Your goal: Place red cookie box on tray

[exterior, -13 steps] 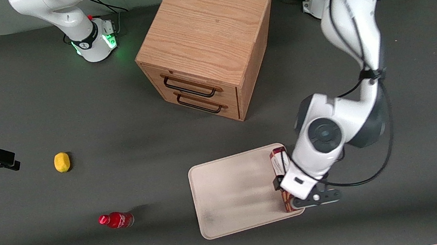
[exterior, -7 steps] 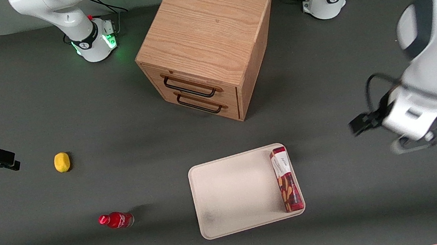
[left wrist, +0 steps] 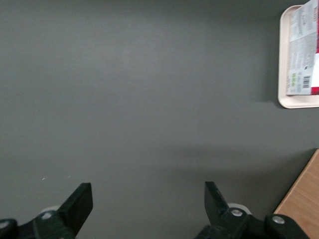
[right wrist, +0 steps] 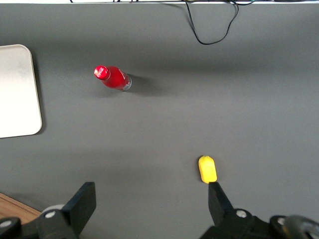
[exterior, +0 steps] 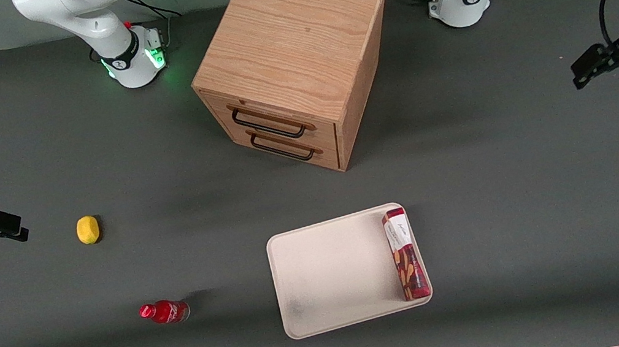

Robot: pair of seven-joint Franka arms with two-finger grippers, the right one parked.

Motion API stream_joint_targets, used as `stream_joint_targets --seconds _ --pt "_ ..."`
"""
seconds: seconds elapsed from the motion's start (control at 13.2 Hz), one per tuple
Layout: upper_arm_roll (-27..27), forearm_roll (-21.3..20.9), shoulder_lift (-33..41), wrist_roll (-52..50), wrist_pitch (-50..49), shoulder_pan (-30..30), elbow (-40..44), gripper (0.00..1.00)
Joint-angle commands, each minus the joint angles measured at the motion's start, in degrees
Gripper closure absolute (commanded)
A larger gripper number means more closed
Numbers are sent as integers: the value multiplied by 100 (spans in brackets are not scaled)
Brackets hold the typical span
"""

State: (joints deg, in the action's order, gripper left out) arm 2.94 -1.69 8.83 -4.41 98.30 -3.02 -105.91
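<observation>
Cream-white and flat, the large rectangular tray (exterior: pixel 332 275) carries the long, narrow dark-red cookie box (exterior: pixel 405 254) flat along its edge toward the working arm, the box's long axis running toward and away from the front camera, white label at the farther end. The black two-finger gripper (left wrist: pixel 148 205) hangs well apart from the tray, toward the working arm's end of the table, jaws spread and empty, so the placing looks done.

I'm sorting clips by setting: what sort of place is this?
Probably a robotics lab bench: arm bases bolted to a grey-matted table, with staged props, a wooden drawer cabinet and a tray holding the red cookie box. The gripper, fingers open, hangs at the working arm's end.
</observation>
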Motion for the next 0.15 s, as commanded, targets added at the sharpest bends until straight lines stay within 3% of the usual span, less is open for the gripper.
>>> stream_joint_targets --seconds 0.0,0.08 --pt "137 -113 295 46 137 -111 -308 0" --pt "137 -113 295 46 137 -111 -308 0"
